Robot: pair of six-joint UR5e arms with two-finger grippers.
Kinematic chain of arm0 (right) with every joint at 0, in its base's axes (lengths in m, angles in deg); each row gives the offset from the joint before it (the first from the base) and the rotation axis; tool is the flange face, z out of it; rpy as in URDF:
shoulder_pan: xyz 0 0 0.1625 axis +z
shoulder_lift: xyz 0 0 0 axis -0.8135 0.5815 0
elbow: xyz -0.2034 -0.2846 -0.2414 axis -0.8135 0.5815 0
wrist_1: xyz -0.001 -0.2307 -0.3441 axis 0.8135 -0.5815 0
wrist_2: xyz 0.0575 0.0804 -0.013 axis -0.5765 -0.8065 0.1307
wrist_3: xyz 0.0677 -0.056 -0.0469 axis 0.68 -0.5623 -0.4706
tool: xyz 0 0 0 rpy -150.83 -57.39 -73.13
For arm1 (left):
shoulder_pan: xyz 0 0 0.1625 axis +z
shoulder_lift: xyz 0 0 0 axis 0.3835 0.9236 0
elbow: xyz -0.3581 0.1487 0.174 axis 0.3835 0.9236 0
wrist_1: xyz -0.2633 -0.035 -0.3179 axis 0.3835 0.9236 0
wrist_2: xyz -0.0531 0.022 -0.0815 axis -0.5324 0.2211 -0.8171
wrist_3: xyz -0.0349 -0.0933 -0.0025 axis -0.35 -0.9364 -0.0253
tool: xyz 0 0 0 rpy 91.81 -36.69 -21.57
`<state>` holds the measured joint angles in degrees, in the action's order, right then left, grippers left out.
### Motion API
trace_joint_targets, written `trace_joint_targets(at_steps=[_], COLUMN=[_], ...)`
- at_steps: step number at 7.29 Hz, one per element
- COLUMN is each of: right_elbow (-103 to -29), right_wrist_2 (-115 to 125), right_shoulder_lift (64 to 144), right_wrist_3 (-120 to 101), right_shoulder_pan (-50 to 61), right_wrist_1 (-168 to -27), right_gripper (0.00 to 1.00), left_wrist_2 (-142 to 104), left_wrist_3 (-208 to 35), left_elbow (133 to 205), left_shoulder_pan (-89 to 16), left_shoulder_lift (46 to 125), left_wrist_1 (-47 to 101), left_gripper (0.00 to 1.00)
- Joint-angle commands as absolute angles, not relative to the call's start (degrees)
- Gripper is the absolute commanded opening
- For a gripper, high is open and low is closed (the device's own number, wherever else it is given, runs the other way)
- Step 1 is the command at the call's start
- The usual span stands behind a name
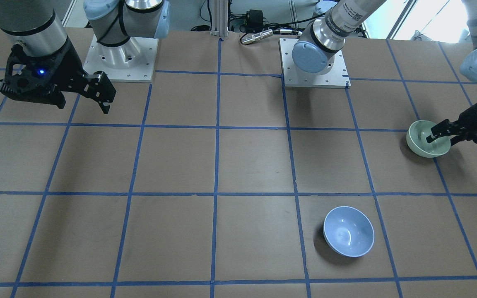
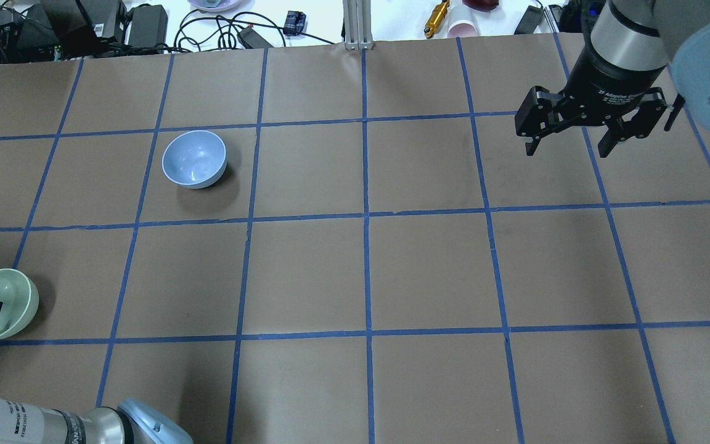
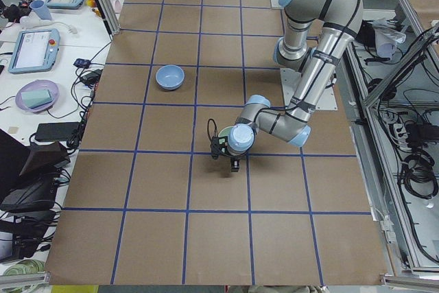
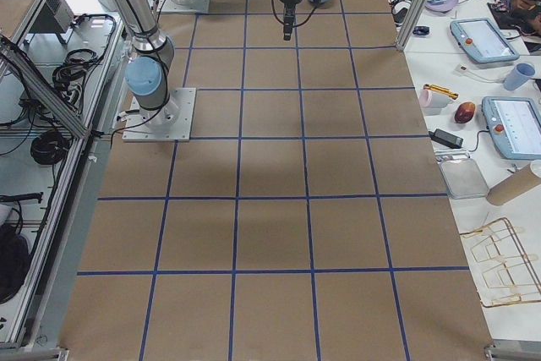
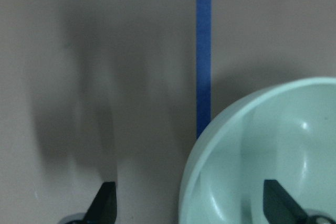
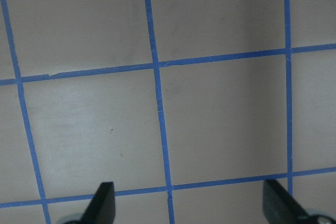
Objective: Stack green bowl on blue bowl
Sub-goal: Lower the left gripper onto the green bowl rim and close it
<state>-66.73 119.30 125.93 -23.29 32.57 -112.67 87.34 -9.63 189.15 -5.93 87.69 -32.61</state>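
Observation:
The green bowl [image 1: 422, 138] sits upright on the table at the robot's far left; it also shows in the overhead view [image 2: 10, 302] and the left wrist view [image 5: 273, 145]. My left gripper [image 1: 442, 136] is open and straddles the bowl's rim. One fingertip [image 5: 278, 208] is inside the bowl and the other [image 5: 105, 203] is outside it. The blue bowl [image 1: 348, 231] stands upright and empty, farther out on the left half [image 2: 194, 158]. My right gripper [image 2: 567, 145] is open and empty, high over the right side of the table [image 1: 83, 108].
The two arm bases [image 1: 120, 58] [image 1: 315, 62] stand at the robot's edge of the table. Blue tape lines [image 2: 366, 216] divide the brown tabletop into squares. Cables and small items [image 2: 438, 15] lie beyond the far edge.

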Motion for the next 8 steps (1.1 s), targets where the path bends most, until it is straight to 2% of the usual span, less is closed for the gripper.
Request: trace_joint_targets(at_steps=[1, 2, 4, 6, 7, 8], right_elbow=[-66.7, -66.7, -66.8, -66.7, -66.7, -66.7], right_wrist_2=[119.3, 119.3, 119.3, 119.3, 119.3, 119.3], right_shoulder_lift=[125.9, 125.9, 125.9, 125.9, 125.9, 125.9], right_wrist_3=[-23.3, -23.3, -23.3, -23.3, -23.3, -23.3], right_shoulder_pan=[32.6, 32.6, 32.6, 32.6, 32.6, 32.6], right_wrist_1=[-112.7, -112.7, -112.7, -112.7, -112.7, -112.7], right_gripper=[1.0, 1.0, 1.0, 1.0, 1.0, 1.0], left_wrist_2=[87.2, 87.2, 87.9, 87.7, 87.6, 87.6], left_wrist_3=[-9.7, -9.4, -9.6, -9.6, -9.4, -9.4], left_elbow=[189.1, 189.1, 189.1, 189.1, 189.1, 189.0], left_shoulder_pan=[-5.9, -5.9, -5.9, -5.8, -5.8, -5.8], left_shoulder_lift=[87.9, 87.9, 88.0, 88.0, 88.0, 87.8], left_wrist_1=[-32.5, -32.5, -32.2, -31.7, -31.5, -30.3], left_gripper=[0.84, 0.67, 0.22, 0.05, 0.0, 0.0])
